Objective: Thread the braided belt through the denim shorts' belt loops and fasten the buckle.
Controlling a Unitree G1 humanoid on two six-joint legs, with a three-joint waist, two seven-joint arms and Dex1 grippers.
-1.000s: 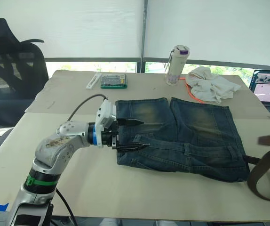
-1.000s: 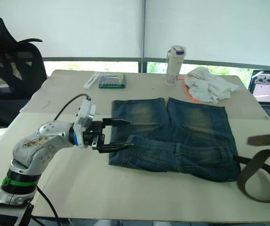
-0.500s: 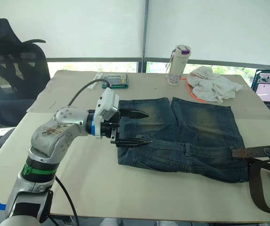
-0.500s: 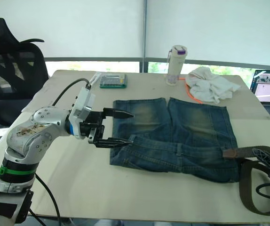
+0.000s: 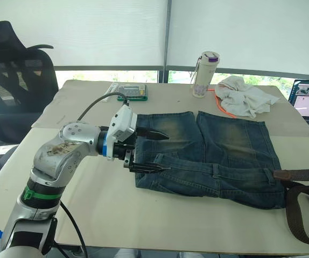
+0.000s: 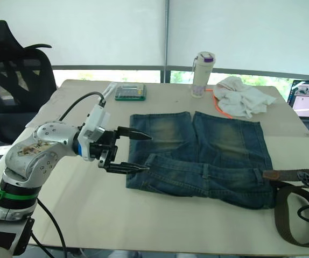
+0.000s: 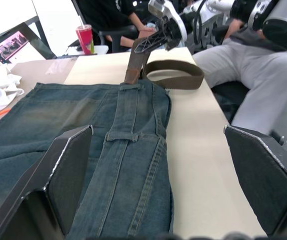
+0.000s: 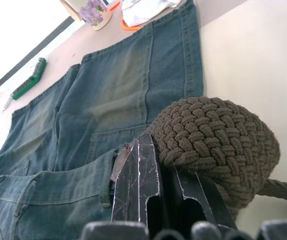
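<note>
On table (image 5: 117, 209), denim shorts (image 5: 213, 153) lie flat. Left gripper (image 5: 153, 151) spread wide over waistband's left end — likely poised to pin fabric. Right gripper (image 8: 156, 187) clamped on braided belt (image 6: 292, 207), tip at shorts' right edge — apparently lining up first loop.

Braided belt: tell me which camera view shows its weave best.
The right wrist view: the braided belt bulges close above the right gripper, shut on it, every plait distinct. Both eye views show it as a plain brown loop beside the denim shorts. The left wrist view shows a distant loop.
</note>
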